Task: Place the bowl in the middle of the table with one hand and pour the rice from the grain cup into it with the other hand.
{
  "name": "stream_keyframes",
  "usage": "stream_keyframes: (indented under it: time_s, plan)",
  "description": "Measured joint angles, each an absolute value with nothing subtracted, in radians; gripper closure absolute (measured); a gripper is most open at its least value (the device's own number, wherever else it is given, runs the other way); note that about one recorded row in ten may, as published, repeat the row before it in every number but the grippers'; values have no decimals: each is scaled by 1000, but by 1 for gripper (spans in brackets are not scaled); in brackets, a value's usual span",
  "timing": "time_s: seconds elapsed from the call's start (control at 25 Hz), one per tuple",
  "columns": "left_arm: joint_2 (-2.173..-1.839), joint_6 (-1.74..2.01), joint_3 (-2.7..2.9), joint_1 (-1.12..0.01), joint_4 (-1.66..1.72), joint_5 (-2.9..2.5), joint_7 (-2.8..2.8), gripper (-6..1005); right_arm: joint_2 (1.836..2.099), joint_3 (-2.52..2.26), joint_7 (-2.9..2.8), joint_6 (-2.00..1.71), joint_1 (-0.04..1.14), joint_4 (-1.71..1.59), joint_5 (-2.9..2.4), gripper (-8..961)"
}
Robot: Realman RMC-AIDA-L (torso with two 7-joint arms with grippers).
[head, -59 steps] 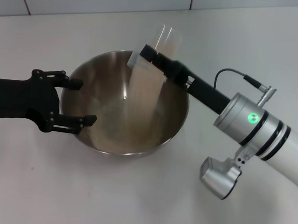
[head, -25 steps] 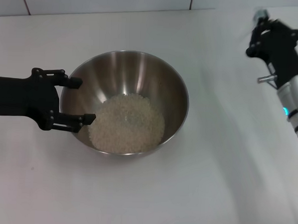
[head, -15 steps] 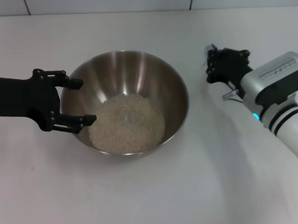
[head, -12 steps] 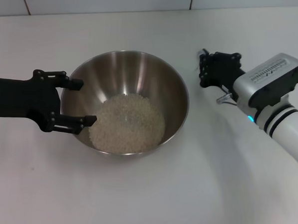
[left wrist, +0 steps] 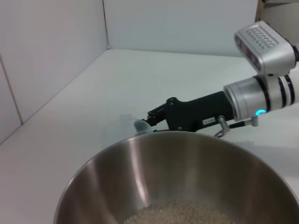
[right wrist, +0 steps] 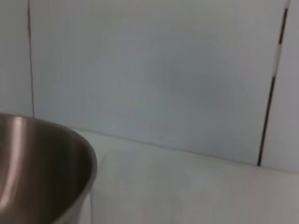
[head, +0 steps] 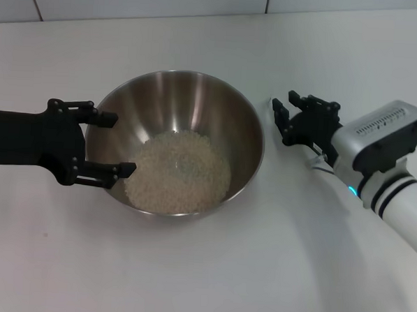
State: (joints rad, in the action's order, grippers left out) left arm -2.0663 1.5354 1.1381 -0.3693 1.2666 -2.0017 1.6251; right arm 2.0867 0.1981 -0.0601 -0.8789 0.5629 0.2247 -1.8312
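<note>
Bowl: the large round stainless-steel mixing bowl stands upright near the middle of the plain white tabletop; my left wrist view shows its brushed inner wall, my right wrist view only a part of the bowl.
Rice: a cream-coloured heap of small pale grains lies on the bowl's floor, towards the side nearest me; its top edge shows in the left wrist view.
Left gripper: my black two-fingered left gripper is spread open at the bowl's left rim, one fingertip by the rim's far-left part and the other low at its near-left part; whether either touches the steel I cannot tell.
Right gripper: my black right gripper, on its silver-and-white arm, is just beside the bowl's right rim, apart from it, fingers parted and holding nothing; the left wrist view shows it beyond the far rim.
Grain cup: in no view can I make it out for certain.
</note>
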Motion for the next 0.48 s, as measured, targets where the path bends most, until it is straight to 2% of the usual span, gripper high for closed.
stream_keyframes:
  time_s: [0.32, 0.48]
  plan:
    - [-2065, 1536, 1140, -371, 1265, -2001, 1624, 137, 2078, 240, -82, -1064, 411, 270, -1831, 499]
    - [-2065, 1537, 1140, -372, 1265, -2002, 1625, 137, 2075, 359, -169, -1307, 313, 224, -1840, 398]
